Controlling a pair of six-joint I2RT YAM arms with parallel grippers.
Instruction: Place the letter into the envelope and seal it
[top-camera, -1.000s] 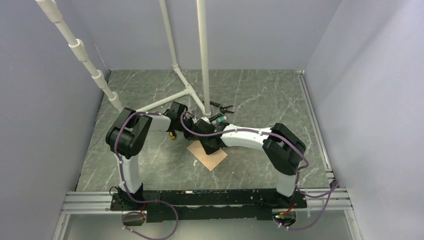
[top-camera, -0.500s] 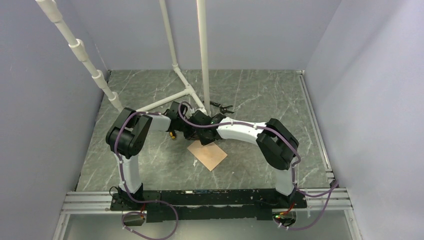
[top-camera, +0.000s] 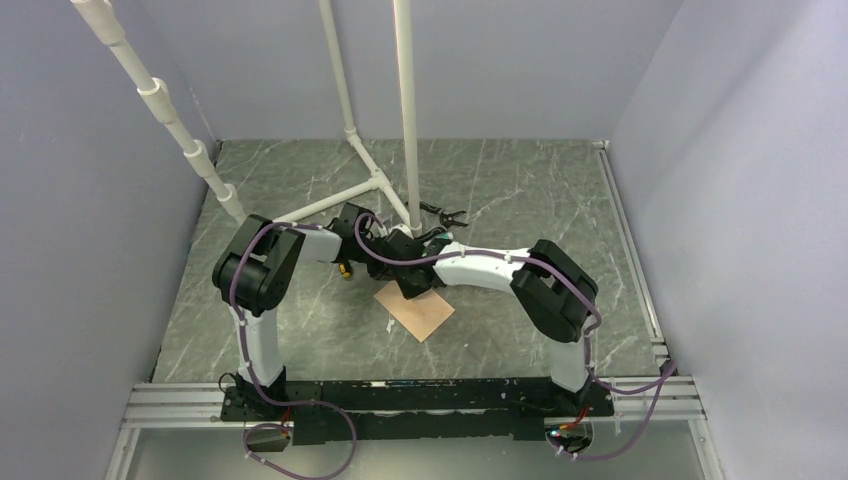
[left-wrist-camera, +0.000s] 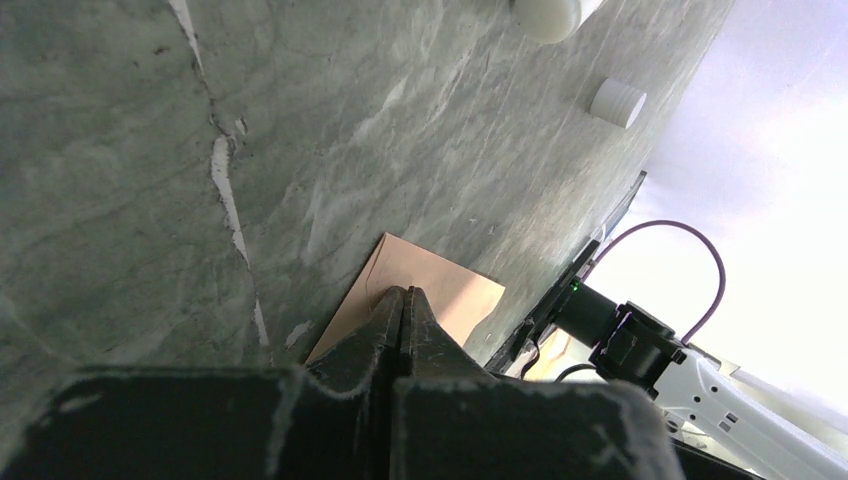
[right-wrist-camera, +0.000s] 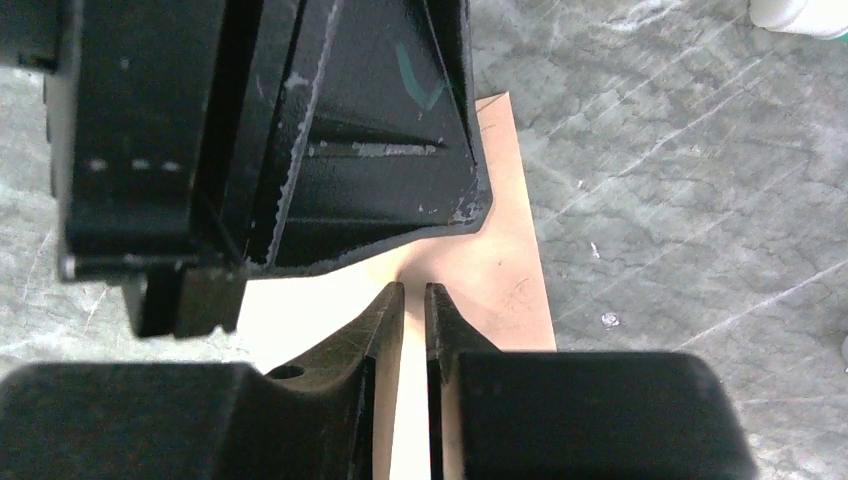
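The envelope (top-camera: 420, 312) lies flat on the counter (top-camera: 520, 190), slanting far-left to near-right. My left jaws sit clenched, empty, at its far corner; my right jaws, barely apart, hang over it.

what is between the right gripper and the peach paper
Nothing visible. The right gripper hangs slightly parted right over the peach paper. The shut left gripper sits just ahead of it over the same sheet, crowding that end.
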